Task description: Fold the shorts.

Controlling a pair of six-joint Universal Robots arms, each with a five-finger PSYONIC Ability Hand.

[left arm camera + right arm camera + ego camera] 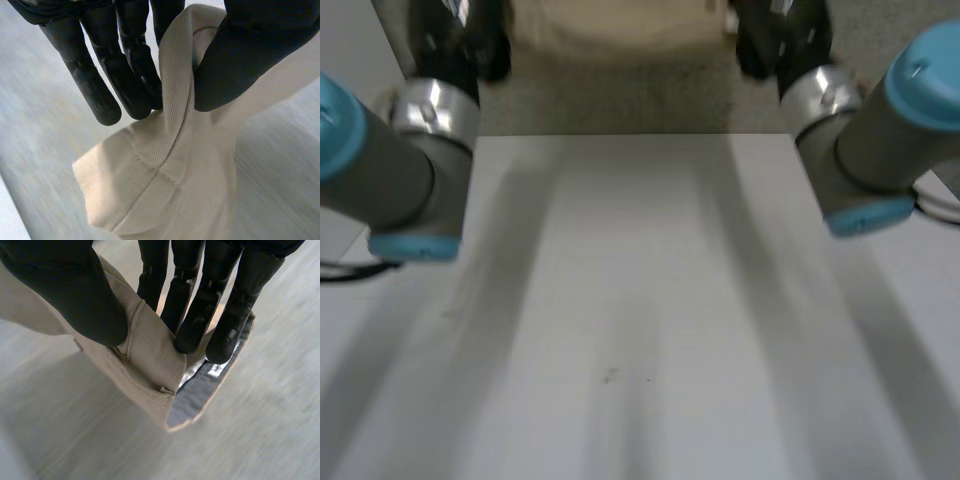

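Note:
The beige shorts (610,30) hang stretched between my two hands high above the white table (640,300). My left hand (470,40) pinches one end of the cloth; in its wrist view the thumb (245,55) and fingers (125,75) squeeze a fold of the shorts (165,175), whose hemmed corner dangles below. My right hand (775,40) grips the other end. There the thumb (75,290) and fingers (210,315) clamp the waistband of the shorts (150,350), its grey lining and a small label showing.
A grey wall stands past the table's far edge. Both arms (400,170) (880,130) reach forward along the table's sides.

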